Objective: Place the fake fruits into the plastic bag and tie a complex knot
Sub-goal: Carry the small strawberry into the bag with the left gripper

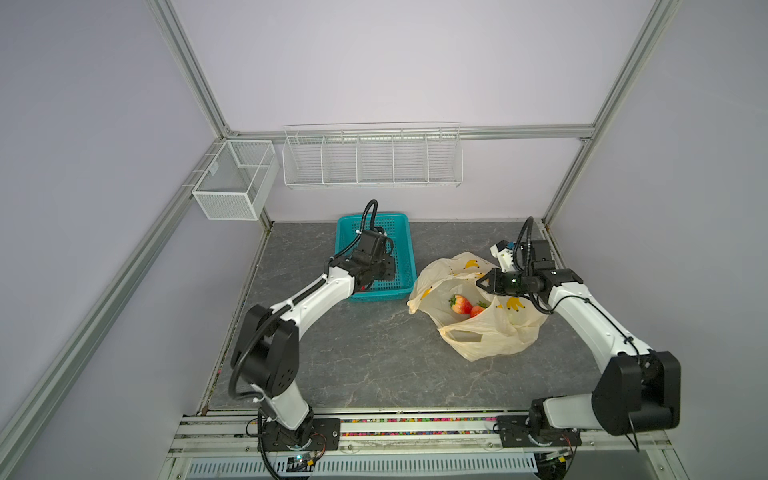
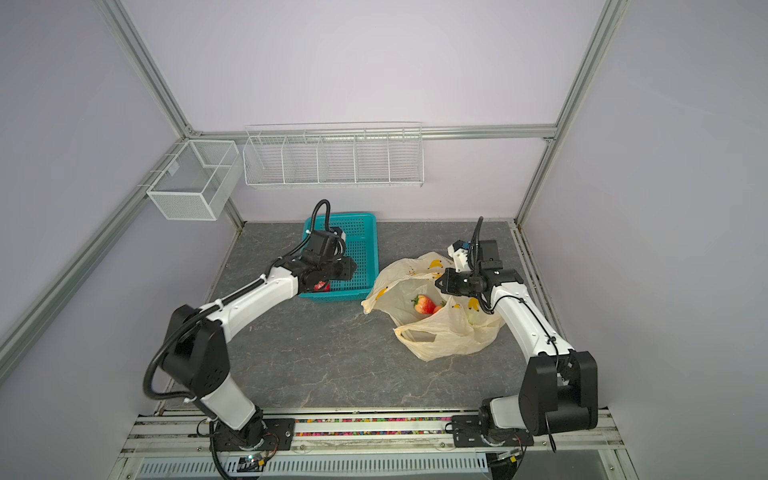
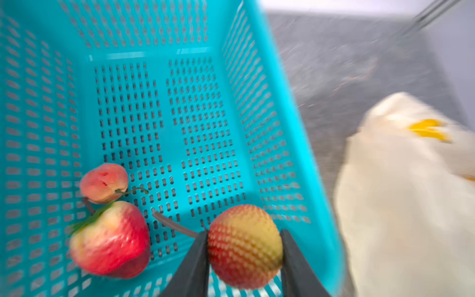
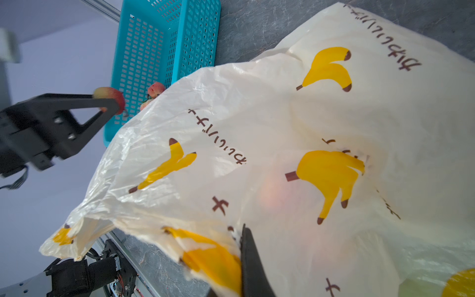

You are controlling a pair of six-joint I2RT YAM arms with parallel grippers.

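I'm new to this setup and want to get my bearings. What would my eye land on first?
The teal basket at the back centre stands out, with the left gripper there pinching a bumpy red-yellow fruit. To its right a banana-print bag lies mouth open with a strawberry inside, its rim pinched by the right gripper.

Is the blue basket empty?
No. A strawberry and a small pink fruit lie in the basket; the left gripper grips a third fruit.
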